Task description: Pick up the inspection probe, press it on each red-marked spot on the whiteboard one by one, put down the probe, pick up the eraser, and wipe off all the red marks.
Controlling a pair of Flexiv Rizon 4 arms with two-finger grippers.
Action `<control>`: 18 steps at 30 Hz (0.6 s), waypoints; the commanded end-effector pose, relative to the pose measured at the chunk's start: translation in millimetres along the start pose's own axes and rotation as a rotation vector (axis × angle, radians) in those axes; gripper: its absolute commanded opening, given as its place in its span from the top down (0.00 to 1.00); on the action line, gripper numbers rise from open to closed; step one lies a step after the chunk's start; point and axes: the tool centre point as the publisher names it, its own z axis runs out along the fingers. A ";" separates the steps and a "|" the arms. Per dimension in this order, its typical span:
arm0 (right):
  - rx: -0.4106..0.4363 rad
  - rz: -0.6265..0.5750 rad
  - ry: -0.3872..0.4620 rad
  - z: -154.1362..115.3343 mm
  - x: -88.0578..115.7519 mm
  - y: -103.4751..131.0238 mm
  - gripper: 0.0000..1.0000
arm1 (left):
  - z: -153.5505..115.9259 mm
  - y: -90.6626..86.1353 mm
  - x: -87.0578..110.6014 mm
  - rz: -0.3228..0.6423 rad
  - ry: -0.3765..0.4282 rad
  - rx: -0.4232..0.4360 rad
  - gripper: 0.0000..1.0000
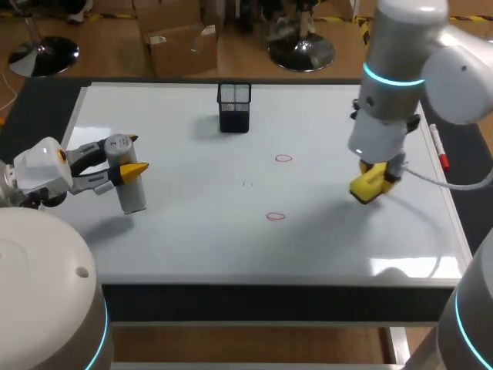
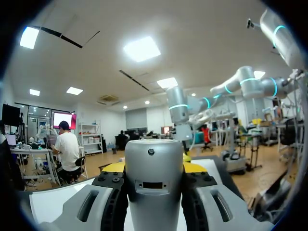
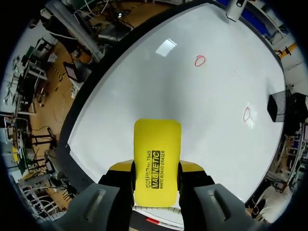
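Observation:
A silver cylindrical probe [image 1: 128,176] is held upright in the air over the whiteboard's left, with my left gripper [image 1: 132,156] shut on its upper part; in the left wrist view the probe [image 2: 154,178] fills the space between the yellow-tipped fingers. At the board's right my right gripper [image 1: 376,179] is shut on a yellow eraser [image 1: 368,185], held just above the surface. The right wrist view shows the eraser [image 3: 156,163] between the fingers. Two red circle marks [image 1: 283,158] [image 1: 275,216] lie near the board's middle, also visible as red marks [image 3: 199,60] [image 3: 246,114] ahead of the eraser.
A black mesh holder [image 1: 234,106] stands at the back middle of the whiteboard [image 1: 192,247]. A red marker pen [image 1: 440,149] lies along the right edge. A faint small mark [image 1: 247,184] sits between the two red circles.

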 end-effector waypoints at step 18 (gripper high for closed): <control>-0.039 0.138 -0.082 -1.7 56.6 -40.8 1.00 | -0.1 -1.6 0.3 0.000 -0.001 -0.001 1.00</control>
